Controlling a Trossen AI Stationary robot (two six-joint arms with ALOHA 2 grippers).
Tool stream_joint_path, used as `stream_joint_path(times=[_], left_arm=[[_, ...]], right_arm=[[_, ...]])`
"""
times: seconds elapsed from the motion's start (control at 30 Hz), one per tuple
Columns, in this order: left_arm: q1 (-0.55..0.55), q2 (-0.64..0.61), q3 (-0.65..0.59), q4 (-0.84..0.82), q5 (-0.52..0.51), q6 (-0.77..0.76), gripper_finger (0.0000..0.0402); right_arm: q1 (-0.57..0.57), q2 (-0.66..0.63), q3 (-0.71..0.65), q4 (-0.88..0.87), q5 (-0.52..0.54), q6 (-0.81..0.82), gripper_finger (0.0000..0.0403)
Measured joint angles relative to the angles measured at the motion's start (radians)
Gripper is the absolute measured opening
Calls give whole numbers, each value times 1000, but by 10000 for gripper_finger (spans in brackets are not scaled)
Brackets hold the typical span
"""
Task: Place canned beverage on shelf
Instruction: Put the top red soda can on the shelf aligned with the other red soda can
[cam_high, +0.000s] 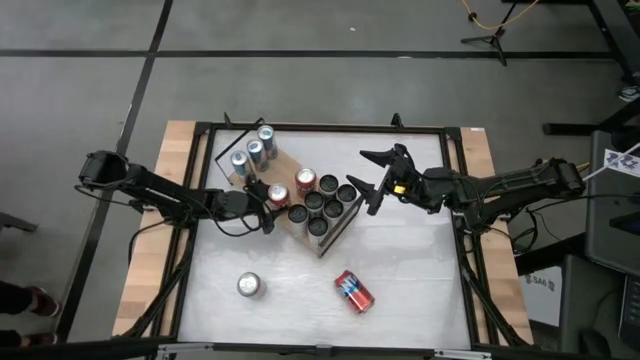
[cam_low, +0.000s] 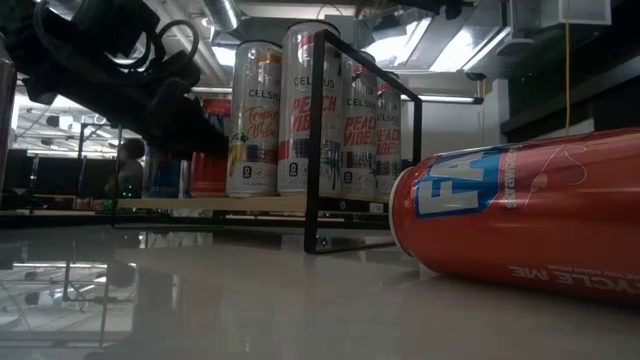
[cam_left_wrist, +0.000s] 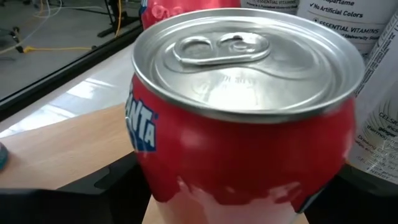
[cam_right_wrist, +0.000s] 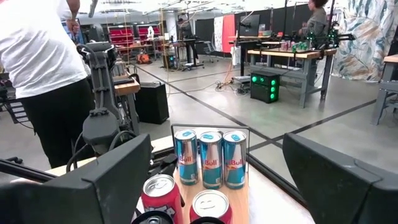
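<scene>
1. Left gripper (cam_high: 268, 212): at the shelf's near-left edge, its fingers spread on either side of a red soda can (cam_high: 277, 195); whether they press the can cannot be told.
2. Red soda can: upright on the shelf (cam_high: 288, 168), filling the left wrist view (cam_left_wrist: 245, 109), just beside a second red can (cam_high: 305, 180).
3. Shelf: light-wood board on a black wire frame, set at an angle in the middle of the white table (cam_high: 420, 290).
4. Other cans on the shelf: three blue-and-silver cans (cam_high: 252, 152) at one end; a cluster of dark-topped tall cans (cam_high: 325, 205) at the other.
5. Right gripper (cam_high: 372, 180): open and empty, hovering just beside the shelf's right end.
6. Loose cans on the table: a red can lying on its side (cam_high: 352, 290) and a silver-topped can standing upright (cam_high: 249, 285), both well apart from the shelf.
</scene>
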Motion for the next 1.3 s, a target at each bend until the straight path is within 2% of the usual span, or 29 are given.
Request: stream_joint_path(times=[0.3, 0.4, 0.77, 1.3], left_arm=[[0, 0, 0, 4, -3, 7, 344], [4, 0, 0, 4, 24, 1, 350], [4, -10, 0, 5, 25, -45, 350], [4, -158, 2, 3, 26, -44, 351]], right_arm=[[0, 0, 0, -1, 0, 0, 358], [0, 0, 0, -2, 0, 0, 358], [0, 0, 0, -9, 0, 0, 358], [0, 0, 0, -16, 0, 0, 358]])
